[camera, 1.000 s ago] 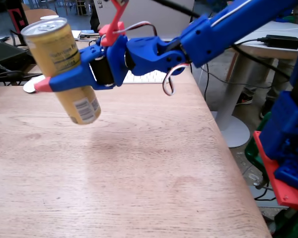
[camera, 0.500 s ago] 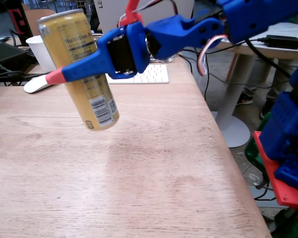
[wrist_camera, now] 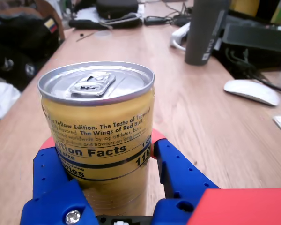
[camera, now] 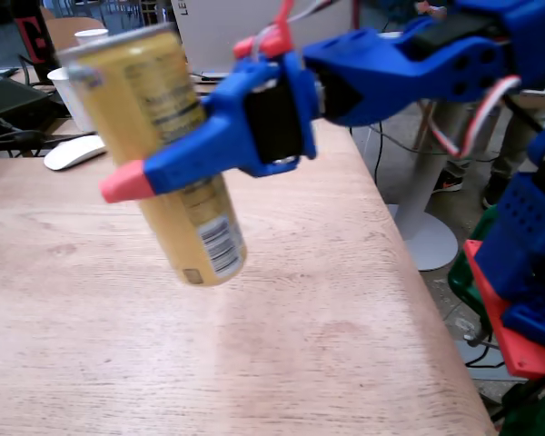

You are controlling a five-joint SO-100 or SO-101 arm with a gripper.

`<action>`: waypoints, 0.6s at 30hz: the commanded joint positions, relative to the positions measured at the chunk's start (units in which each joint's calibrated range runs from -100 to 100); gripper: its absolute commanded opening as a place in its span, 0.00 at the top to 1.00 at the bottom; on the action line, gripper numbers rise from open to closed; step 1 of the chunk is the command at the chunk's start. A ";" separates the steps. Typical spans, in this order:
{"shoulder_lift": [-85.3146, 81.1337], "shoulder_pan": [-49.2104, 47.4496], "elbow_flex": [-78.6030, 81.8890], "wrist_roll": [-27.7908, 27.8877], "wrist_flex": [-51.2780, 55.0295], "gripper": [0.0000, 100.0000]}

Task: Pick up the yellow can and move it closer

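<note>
Your gripper (camera: 177, 150) is clamped on the yellow can (camera: 163, 145), which hangs tilted in the air above the table (camera: 327, 327).

Start from the jaws: in the wrist view the blue fingers (wrist_camera: 178, 171) press the can's (wrist_camera: 100, 140) two sides at about mid-height, with the silver top and pull tab clear above them. From there, note the can's long axis. In the fixed view it leans, the top toward the upper left and the barcode end lower and to the right, and the base is off the wood with open tabletop under it. Setting it down looks to depend on bringing that axis upright over the bare wood before you lower, or the base rim may land on one edge and tip. The white mouse (camera: 73, 152) and paper cup (camera: 77, 91) sit farther back, well apart from the can.
</note>
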 commanded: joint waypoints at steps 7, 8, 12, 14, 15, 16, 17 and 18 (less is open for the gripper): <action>-28.18 1.89 13.33 2.49 -0.19 0.69; -29.72 1.89 14.46 2.49 -0.19 0.69; -37.78 1.89 18.71 2.49 5.14 0.69; -43.02 1.89 18.80 2.49 14.75 0.69; -45.59 1.89 18.80 2.49 19.18 0.69; -47.99 1.89 18.89 2.49 23.20 0.69; -50.22 1.89 19.08 2.44 27.06 0.69; -52.54 1.89 20.31 2.44 30.35 0.69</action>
